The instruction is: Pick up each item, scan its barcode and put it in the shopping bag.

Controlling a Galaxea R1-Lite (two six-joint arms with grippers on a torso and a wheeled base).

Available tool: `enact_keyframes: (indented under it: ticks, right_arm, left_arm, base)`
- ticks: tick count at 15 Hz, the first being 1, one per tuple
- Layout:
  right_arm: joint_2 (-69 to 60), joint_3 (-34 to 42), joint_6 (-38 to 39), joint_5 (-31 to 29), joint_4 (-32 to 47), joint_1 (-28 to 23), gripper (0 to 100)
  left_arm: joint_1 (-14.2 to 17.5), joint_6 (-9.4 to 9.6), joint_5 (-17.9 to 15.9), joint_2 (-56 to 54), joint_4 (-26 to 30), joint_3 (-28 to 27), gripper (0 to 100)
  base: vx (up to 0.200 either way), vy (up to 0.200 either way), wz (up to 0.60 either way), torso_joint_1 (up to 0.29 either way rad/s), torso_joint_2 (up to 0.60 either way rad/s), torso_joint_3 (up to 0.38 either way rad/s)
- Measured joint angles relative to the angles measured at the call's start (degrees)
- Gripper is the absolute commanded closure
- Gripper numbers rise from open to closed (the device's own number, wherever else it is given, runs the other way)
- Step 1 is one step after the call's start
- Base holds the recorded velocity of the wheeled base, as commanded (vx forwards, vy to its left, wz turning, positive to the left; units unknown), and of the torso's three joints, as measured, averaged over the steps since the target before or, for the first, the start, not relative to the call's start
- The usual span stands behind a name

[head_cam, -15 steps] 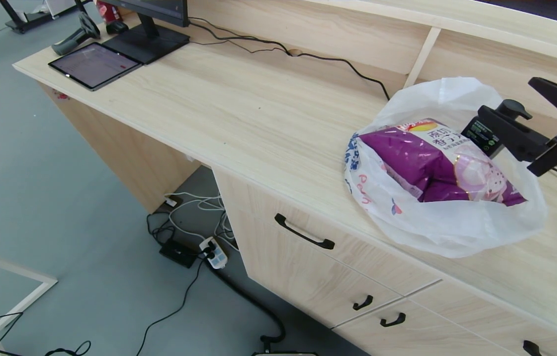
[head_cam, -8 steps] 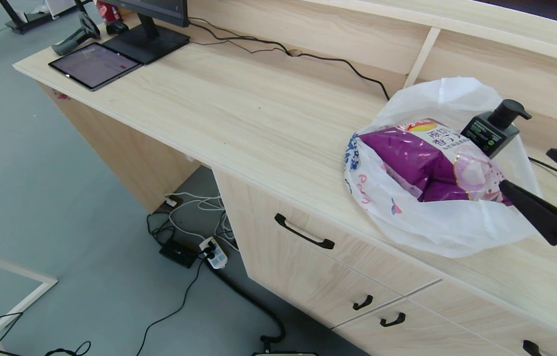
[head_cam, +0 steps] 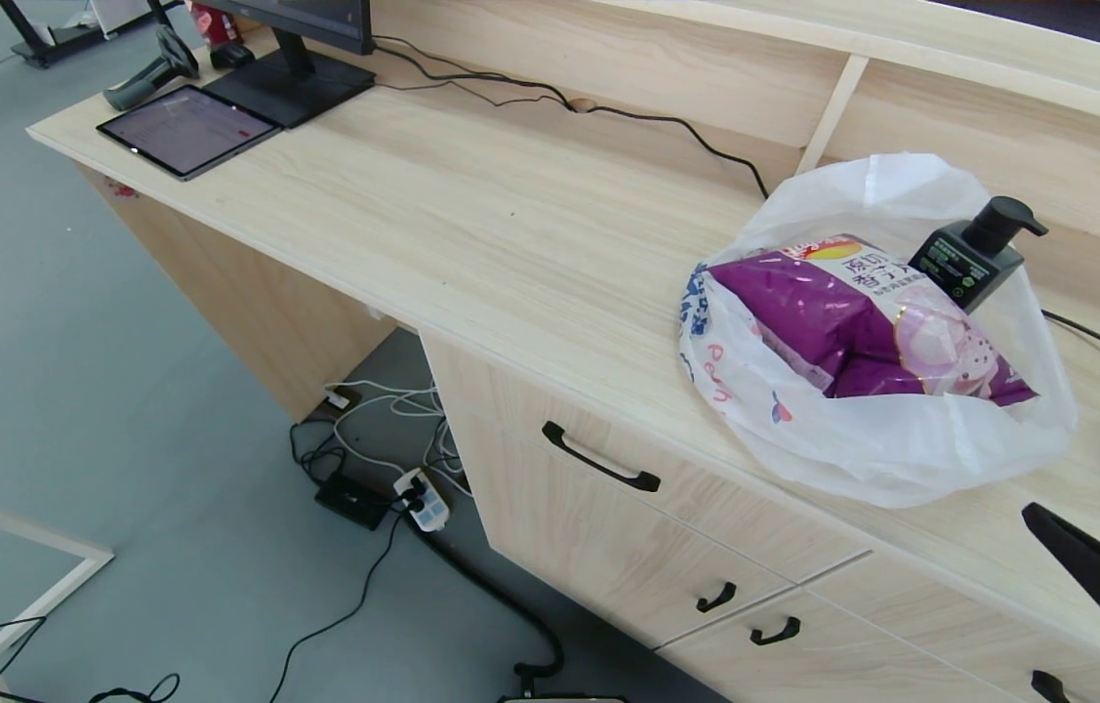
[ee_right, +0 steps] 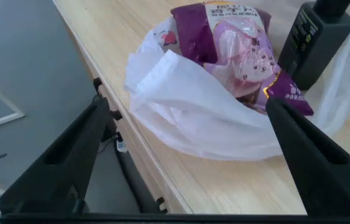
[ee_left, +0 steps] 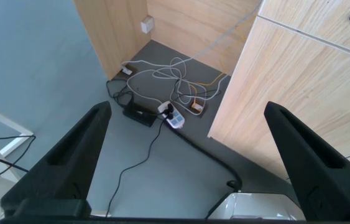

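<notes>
— Purple snack packet (head_cam: 842, 322) lies inside the white shopping bag (head_cam: 881, 449), at about three o'clock on the tabletop (head_cam: 471, 225). The black pump bottle (head_cam: 974, 259) stands tilted in the bag too, just beside the packet at its one o'clock.

— And the pincers?

— Right pincer (ee_right: 181, 109) is spread wide and holds nothing, low at the bag's five o'clock and apart from the plastic. Left pincer (ee_left: 187, 106) is wide as well and empty, hanging over the floor (ee_left: 50, 56) in front of the cabinet (ee_left: 286, 81).

— So what's the step?

— My guess is that both items are bagged and the right arm is free to go for whatever comes next. Something pale and dark is cut off at the head view's four o'clock edge; I can't tell what it is.

— How to do it well?

— Keep the fingers off the loose bag wall, which bulges close to the tabletop's front edge; a snag could drag the lot over. The bottle leans on soft plastic, so no bumps.

— Room?

— Plenty of bare wood from nine to eleven o'clock of the bag. The tablet (head_cam: 186, 127) and handheld scanner (head_cam: 144, 78) lie well apart at ten o'clock. A cable (head_cam: 667, 122) runs along the back at twelve, and drawer handles (head_cam: 598, 459) jut out below the front edge.
</notes>
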Motion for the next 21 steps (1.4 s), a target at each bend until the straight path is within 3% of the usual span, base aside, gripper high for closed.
enact_keyframes:
  ticks: [5, 9, 12, 16, 21]
  right_arm:
    - [-13.4, 0.2, -2.0, 0.0, 23.4, -0.1, 0]
    - [-34.8, 0.0, -1.7, -1.0, 49.6, -0.3, 0]
    - [-49.5, -0.2, -0.3, -5.0, 63.5, -1.5, 0]
    - [-55.8, 0.2, 1.3, -14.3, 67.2, -3.0, 0]
    - [-56.3, -0.9, 2.8, -17.7, 67.7, -3.4, 0]
  left_arm:
    - [0.0, -0.10, 0.0, 0.0, 0.0, 0.0, 0]
    - [0.0, -0.21, 0.0, 0.0, 0.0, 0.0, 0]
    - [0.0, -0.13, 0.0, 0.0, 0.0, 0.0, 0]
    - [0.0, -0.21, 0.0, 0.0, 0.0, 0.0, 0]
    - [0.0, -0.10, 0.0, 0.0, 0.0, 0.0, 0]
  base:
    - [0.000, 0.000, 0.00, 0.000, 0.00, 0.000]
    - [0.000, 0.000, 0.00, 0.000, 0.00, 0.000]
    - [0.000, 0.000, 0.00, 0.000, 0.00, 0.000]
    - [0.000, 0.000, 0.00, 0.000, 0.00, 0.000]
    - [0.000, 0.000, 0.00, 0.000, 0.00, 0.000]
